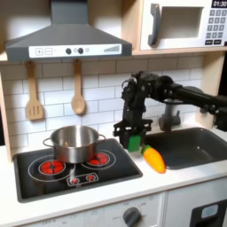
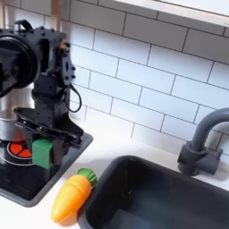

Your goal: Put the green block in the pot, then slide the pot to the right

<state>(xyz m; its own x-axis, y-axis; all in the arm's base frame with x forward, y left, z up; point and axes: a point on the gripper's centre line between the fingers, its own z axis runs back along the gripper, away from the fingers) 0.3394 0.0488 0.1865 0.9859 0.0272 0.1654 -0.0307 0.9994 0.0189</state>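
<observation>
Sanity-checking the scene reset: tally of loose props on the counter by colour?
Green: 1, the green block, in the gripper, above the stove
Silver: 1, the pot, on the left burner in the first exterior view
Orange-yellow: 1, the carrot toy, beside the sink
Total: 3

shiny metal pot (image 1: 74, 142), glossy black stovetop (image 1: 53, 177)
</observation>
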